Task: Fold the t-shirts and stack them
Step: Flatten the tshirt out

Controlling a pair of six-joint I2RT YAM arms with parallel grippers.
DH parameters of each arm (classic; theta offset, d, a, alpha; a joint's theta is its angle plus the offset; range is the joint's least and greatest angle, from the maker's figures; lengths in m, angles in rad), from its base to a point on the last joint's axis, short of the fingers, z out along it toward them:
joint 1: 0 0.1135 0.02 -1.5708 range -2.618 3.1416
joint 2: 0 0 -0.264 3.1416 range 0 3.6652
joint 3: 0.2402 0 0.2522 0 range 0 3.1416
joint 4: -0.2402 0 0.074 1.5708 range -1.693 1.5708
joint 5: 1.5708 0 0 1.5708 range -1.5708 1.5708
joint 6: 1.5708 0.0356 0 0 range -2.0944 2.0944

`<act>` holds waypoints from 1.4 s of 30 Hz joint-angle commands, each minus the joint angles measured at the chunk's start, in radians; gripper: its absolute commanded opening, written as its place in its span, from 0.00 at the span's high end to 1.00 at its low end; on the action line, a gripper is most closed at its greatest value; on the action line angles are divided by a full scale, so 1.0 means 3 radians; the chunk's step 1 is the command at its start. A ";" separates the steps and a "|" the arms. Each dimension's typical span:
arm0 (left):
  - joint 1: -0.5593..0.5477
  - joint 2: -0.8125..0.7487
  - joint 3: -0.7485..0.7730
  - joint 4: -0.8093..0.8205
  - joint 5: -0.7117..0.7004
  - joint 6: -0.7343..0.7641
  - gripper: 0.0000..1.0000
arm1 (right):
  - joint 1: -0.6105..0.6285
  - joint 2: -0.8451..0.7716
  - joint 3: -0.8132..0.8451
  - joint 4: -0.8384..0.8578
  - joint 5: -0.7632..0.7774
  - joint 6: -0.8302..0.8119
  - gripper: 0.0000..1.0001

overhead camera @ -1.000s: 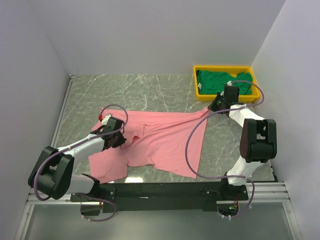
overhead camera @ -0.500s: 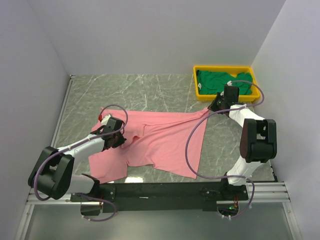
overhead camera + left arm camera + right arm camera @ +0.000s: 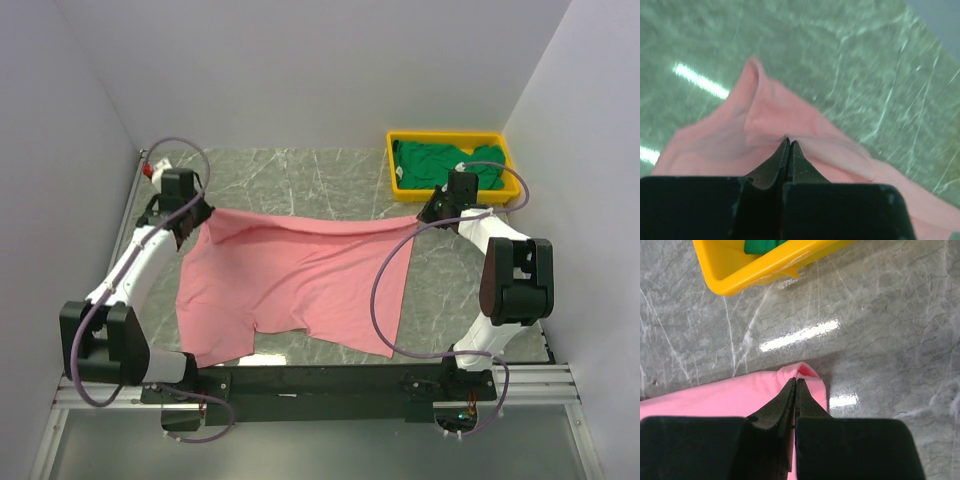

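The pink t-shirt (image 3: 300,280) lies spread on the marble table, its far edge pulled into a line between both grippers. My left gripper (image 3: 193,222) is shut on its far left corner; in the left wrist view the shut gripper (image 3: 788,141) pinches a fold of pink cloth (image 3: 770,125). My right gripper (image 3: 430,212) is shut on the far right corner, and in the right wrist view the gripper (image 3: 796,381) bites the pink cloth (image 3: 740,397). The dark green t-shirt (image 3: 440,165) lies bunched in the yellow tray (image 3: 392,165).
The yellow tray stands at the back right against the right wall; its corner shows in the right wrist view (image 3: 740,282). White walls close the table on the left, back and right. The black rail (image 3: 330,382) with both arm bases runs along the near edge.
My left gripper has moved from the shirt's middle left to the far left, carrying the cloth with it, so the shirt's far edge now stretches straight. The right gripper has held still.
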 commanded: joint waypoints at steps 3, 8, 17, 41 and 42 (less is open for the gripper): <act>0.0236 0.0473 0.0580 0.0124 0.0355 0.0279 0.99 | 0.0013 -0.0033 0.0244 -0.0087 -0.0024 0.0112 1.00; 0.0293 0.0729 0.0949 0.0400 0.0540 0.0407 0.99 | 0.0008 0.0069 0.0341 -0.0113 -0.0070 0.0143 1.00; 0.0344 0.1154 0.1414 0.0570 0.0729 0.0520 0.99 | 0.0013 0.0253 0.0571 -0.0189 -0.0101 0.0194 1.00; 0.0538 0.2171 0.2287 0.0413 0.1445 0.0606 0.99 | 0.0008 0.0621 0.0873 -0.0291 -0.0040 0.0250 1.00; 0.0538 0.2222 0.2365 0.0355 0.1440 0.0611 0.99 | 0.0008 0.0616 0.0883 -0.0317 -0.0039 0.0245 1.00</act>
